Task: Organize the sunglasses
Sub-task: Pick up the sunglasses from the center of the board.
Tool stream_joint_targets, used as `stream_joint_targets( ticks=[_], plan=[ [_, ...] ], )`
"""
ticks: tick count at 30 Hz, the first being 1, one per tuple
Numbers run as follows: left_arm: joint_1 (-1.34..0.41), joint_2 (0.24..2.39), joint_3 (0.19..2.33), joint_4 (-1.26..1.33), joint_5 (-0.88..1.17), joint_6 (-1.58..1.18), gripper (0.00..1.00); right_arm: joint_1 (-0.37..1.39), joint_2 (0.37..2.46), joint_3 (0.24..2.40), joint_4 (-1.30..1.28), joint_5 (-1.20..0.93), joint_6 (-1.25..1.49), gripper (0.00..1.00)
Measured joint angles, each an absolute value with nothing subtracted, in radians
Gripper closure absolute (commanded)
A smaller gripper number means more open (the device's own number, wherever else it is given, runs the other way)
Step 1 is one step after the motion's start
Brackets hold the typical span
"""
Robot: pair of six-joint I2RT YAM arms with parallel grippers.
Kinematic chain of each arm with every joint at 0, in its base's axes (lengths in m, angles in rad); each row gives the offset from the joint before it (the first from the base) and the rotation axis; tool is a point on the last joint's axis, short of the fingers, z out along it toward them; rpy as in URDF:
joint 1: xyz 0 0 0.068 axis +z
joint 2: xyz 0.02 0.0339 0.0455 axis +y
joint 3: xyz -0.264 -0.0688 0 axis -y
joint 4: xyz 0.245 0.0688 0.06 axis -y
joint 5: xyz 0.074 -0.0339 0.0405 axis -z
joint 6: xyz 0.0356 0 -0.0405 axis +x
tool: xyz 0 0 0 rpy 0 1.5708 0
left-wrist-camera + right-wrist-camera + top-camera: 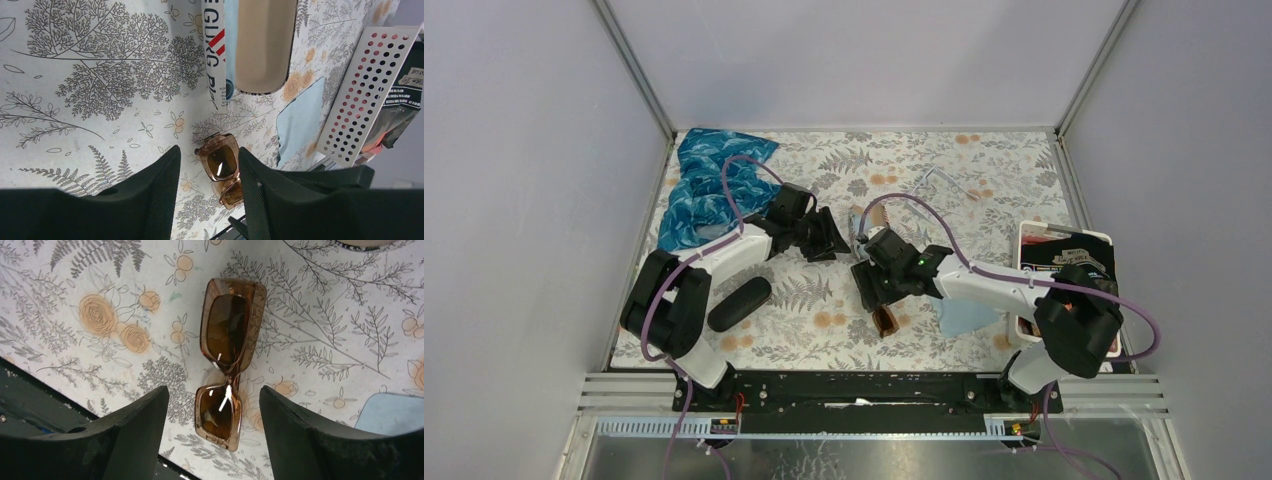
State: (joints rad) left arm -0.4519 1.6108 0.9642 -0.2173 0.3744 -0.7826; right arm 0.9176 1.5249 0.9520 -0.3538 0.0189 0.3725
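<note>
The sunglasses (226, 360), with squarish brown-tinted lenses in a translucent amber frame, lie flat on the floral tablecloth near the front edge (886, 320). My right gripper (214, 390) hangs just above them, open, its two black fingers astride the nearer lens and not touching it; in the top view it (869, 287) sits directly behind the glasses. My left gripper (208, 150) is open and holds nothing. It stands farther back (824, 236) and looks down at the sunglasses (220, 165) from a distance.
A closed black oval case (739, 303) lies front left. A blue patterned cloth (709, 185) is at the back left and clear-framed glasses (944, 185) at the back. A light blue cloth (969, 315) and a white perforated tray (1064, 250) are on the right. An open beige-lined case (262, 45) lies mid-table.
</note>
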Motion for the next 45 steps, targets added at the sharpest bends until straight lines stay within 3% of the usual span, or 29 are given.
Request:
stream_joint_targets(
  ticks=[8,21,28,33,45],
  plan=[
    [-0.452,1.610,0.963,-0.218,0.374,-0.783,0.47,0.856,1.581,0.920,-0.290,-0.070,0.360,0.33],
    [-0.452,1.610,0.963,-0.218,0.374,-0.783,0.47,0.806,1.609,0.832,-0.183,-0.163,0.395,0.59],
    [-0.452,1.610,0.963,-0.218,0.375,-0.783,0.47,0.806,1.612,0.821,-0.153,-0.170,0.414,0.62],
    [-0.452,1.610,0.963,-0.218,0.374,-0.783,0.47,0.806,1.619,0.821,-0.135,-0.171,0.425,0.77],
    [-0.451,1.610,0.962,-0.218,0.374,-0.783,0.47,0.805,1.521,0.809,-0.215,-0.147,0.434,0.80]
  ],
)
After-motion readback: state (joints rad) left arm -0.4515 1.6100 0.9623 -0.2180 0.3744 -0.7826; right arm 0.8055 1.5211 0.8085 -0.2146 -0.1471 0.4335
